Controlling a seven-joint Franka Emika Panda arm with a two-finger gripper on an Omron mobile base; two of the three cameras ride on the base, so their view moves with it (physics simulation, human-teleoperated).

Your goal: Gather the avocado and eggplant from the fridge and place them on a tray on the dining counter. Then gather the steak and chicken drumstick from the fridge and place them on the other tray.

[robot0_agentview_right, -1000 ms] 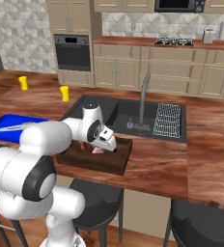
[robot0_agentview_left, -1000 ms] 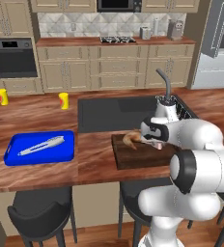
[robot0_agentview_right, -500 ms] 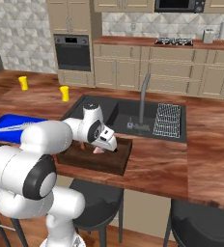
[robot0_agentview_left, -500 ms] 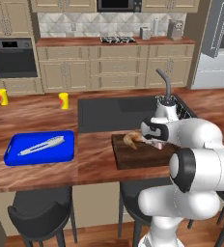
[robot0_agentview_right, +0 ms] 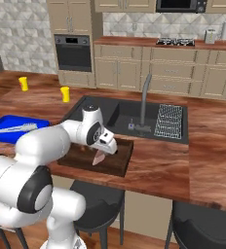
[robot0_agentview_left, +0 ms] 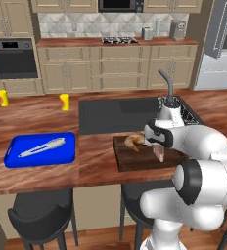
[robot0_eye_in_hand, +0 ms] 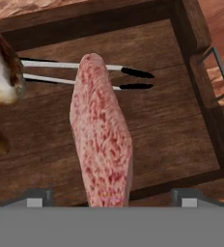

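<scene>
My gripper [robot0_eye_in_hand: 111, 198] hangs low over the dark wooden tray [robot0_agentview_left: 127, 163] on the dining counter, jaws spread wide. The pink steak [robot0_eye_in_hand: 102, 144] stands on edge between the fingertips with a gap on each side, its lower end on the tray floor. The steak [robot0_agentview_left: 159, 154] also shows under the hand [robot0_agentview_right: 101, 153]. The browned chicken drumstick [robot0_agentview_left: 133, 140] lies on the same tray, at the left edge of the hand view [robot0_eye_in_hand: 0, 91]. A blue tray [robot0_agentview_left: 17, 158] sits further left on the counter. The avocado and eggplant are out of view.
Metal tongs [robot0_eye_in_hand: 85, 72] lie in the wooden tray beyond the steak, and another pair [robot0_agentview_left: 41, 146] lies in the blue tray. The sink [robot0_agentview_left: 110, 114] with its faucet [robot0_agentview_right: 144, 99] is just behind. Two yellow cups [robot0_agentview_left: 64, 101] stand far left. The fridge [robot0_agentview_left: 225, 44] is back right.
The jaws have sprung wide, letting go of the steak over the wooden tray. The arm has shifted slightly, its elbow sinking lower.
</scene>
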